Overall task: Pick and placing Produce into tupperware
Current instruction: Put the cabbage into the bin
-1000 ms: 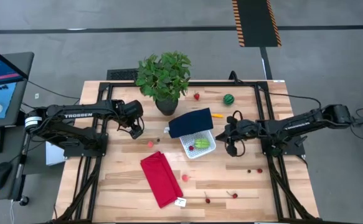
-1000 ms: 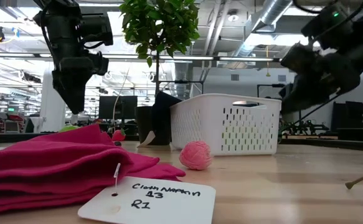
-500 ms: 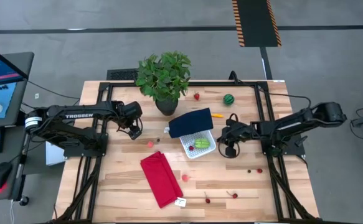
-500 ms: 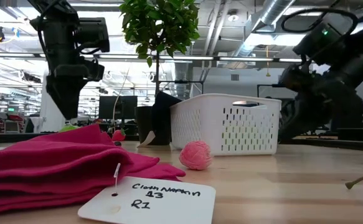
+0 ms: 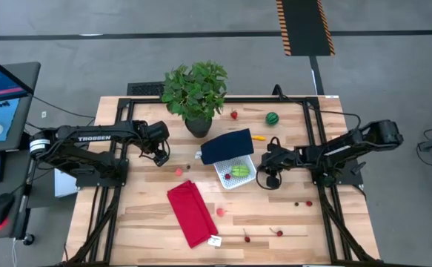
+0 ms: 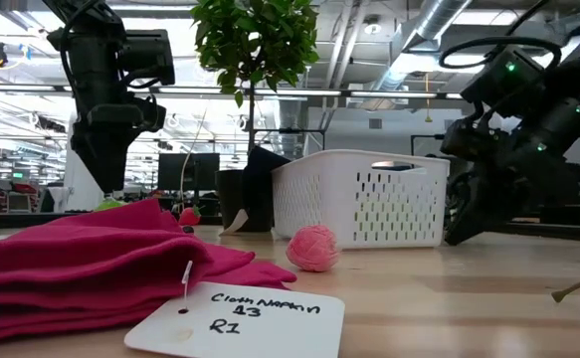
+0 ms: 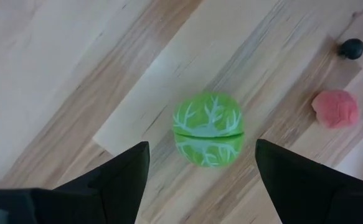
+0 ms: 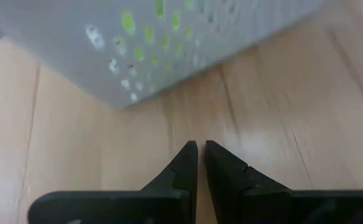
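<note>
While the white perforated container (image 5: 236, 172) sits near the middle of the wooden table (image 5: 141, 215), a green toy vegetable (image 5: 239, 171) already lies inside it, and a navy cloth lies across its far corner beside the potted plant (image 5: 195, 93). Just beside the container's right wall, the right gripper (image 5: 263, 178) is down low at the tabletop with its fingers (image 8: 185, 163) pressed almost together and nothing between them; its wrist view shows the container's holed wall (image 8: 137, 43) close ahead. Other produce is scattered around: an orange carrot-like piece (image 5: 258, 137) behind the container, a striped dark-green round melon (image 5: 273, 118) and a red strawberry (image 5: 234, 115) near the far edge, a pink ball (image 6: 312, 248) near the red folded cloth (image 5: 190, 213), and tiny red berries (image 5: 279, 233) along the near side. Well apart on the left side, the left gripper (image 7: 201, 168) hovers with its fingers (image 7: 122, 171) spread wide over a green cabbage-like ball (image 7: 207, 129) resting on the wood, with a small pink piece (image 7: 335, 108) nearby. A white tag (image 6: 238, 320) lies by the cloth.
</note>
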Available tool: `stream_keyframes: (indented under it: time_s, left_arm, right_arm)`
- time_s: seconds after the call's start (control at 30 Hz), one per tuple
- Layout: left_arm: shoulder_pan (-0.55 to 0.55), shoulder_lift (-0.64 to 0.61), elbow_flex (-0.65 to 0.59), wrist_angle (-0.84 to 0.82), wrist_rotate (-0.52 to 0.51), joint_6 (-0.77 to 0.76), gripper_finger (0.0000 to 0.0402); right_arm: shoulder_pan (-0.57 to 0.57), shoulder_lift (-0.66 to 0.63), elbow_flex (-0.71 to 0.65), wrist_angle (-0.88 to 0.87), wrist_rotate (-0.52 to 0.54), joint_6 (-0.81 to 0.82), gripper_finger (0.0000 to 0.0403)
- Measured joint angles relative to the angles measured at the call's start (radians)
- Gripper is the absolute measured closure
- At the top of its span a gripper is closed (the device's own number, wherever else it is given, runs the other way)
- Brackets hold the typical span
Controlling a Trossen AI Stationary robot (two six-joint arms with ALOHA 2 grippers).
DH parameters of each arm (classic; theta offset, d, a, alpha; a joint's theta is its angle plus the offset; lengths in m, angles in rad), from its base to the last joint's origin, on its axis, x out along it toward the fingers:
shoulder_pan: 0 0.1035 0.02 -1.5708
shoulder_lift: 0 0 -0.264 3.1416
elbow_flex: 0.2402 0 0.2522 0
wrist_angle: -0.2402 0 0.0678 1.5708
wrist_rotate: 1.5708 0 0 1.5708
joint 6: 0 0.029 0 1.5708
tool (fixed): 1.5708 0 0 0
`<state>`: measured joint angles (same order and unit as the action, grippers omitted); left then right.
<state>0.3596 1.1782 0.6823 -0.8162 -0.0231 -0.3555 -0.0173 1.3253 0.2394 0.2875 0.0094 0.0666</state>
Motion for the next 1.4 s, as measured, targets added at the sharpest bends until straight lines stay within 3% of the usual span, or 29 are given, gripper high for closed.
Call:
stream_keyframes:
  time_s: [0.1,0.23,0.3,0.47,0.7,0.87,1.07,1.4]
  left_arm:
    - [0.0,0.0,0.0,0.004,-0.001,0.014,0.0119]
    - [0.0,0.0,0.0,0.005,0.0,0.019,0.0119]
    - [-0.002,0.0,0.0,0.005,0.0,0.019,0.0119]
    - [-0.002,0.0,0.0,0.006,-0.001,0.019,0.0119]
    - [-0.002,0.0,0.0,0.007,-0.001,0.019,0.0119]
    - [-0.002,0.0,0.0,0.014,-0.002,0.021,0.0119]
    - [-0.002,0.0,0.0,0.023,-0.001,0.022,0.0119]
    - [-0.009,0.0,0.0,0.019,0.0,0.024,0.0119]
  right_arm:
    - [-0.036,-0.04,0.004,0.191,-0.08,-0.026,0.0346]
    - [-0.114,-0.132,-0.001,0.307,-0.434,-0.093,0.0346]
    - [-0.152,-0.207,-0.003,0.275,-0.521,-0.086,0.0346]
    - [-0.174,-0.359,-0.061,0.248,-0.537,-0.071,0.0346]
    - [-0.186,-0.665,-0.233,0.265,-0.534,-0.035,0.0346]
    - [-0.162,-0.836,-0.232,0.193,-0.53,-0.021,0.0346]
    - [-0.126,-0.916,-0.232,0.172,-0.53,-0.047,0.0346]
    - [-0.127,-0.92,-0.232,0.149,-0.529,-0.047,0.0346]
